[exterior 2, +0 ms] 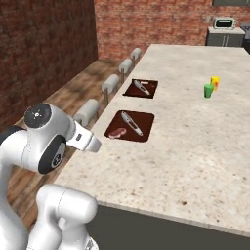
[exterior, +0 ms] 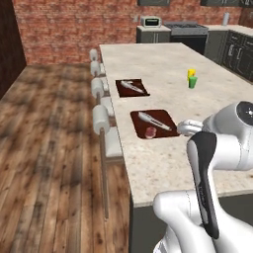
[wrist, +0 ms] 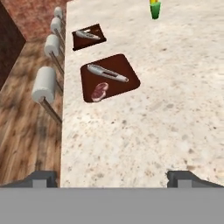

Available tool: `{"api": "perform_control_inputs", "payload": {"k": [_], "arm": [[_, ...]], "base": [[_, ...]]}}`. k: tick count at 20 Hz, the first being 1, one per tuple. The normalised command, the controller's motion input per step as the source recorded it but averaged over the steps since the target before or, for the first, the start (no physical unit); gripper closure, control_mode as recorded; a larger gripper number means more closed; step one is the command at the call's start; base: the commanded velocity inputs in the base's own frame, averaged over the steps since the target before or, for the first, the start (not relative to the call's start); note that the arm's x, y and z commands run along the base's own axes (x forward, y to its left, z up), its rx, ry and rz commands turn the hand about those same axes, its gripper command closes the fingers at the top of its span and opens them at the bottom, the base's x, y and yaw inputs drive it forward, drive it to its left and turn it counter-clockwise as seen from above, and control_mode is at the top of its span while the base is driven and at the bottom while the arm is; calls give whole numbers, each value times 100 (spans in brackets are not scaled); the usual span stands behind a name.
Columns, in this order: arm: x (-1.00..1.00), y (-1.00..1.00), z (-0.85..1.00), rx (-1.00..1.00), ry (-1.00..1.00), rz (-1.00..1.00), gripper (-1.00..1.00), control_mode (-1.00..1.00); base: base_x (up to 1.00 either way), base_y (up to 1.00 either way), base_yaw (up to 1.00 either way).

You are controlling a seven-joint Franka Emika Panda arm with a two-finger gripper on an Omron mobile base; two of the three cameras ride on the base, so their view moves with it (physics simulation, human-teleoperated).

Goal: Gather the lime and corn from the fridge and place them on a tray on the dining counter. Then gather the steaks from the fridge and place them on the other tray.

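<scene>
Two dark brown flat trays sit near the left edge of the beige speckled dining counter (wrist: 175,109); on the nearer tray (wrist: 127,65), left of centre in the hand view, we see one reddish-pink steak (wrist: 100,91) beside a silver utensil (wrist: 107,73). Our gripper (wrist: 116,177) hangs with its jaws wide apart, holding nothing, at the bottom of that frame, well short of the steak.

You see a speckled matt stone table (exterior: 163,163), a plank wood floor (exterior: 54,148), rough brick walls (exterior: 74,29) and shiny metal utensils (wrist: 107,73).
</scene>
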Motion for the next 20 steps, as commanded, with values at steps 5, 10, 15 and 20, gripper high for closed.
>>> {"api": "perform_control_inputs", "payload": {"k": [5, 10, 15, 20], "arm": [[0, 0, 0, 0, 0, 0, -100, 100], [0, 0, 0, 0, 0, 0, -100, 100], [0, 0, 0, 0, 0, 0, -100, 100], [0, 0, 0, 0, 0, 0, -100, 100]], "base": [[-99, -12, -28], [-61, -26, -48], [-10, -56, -45], [0, -92, -39]]}}
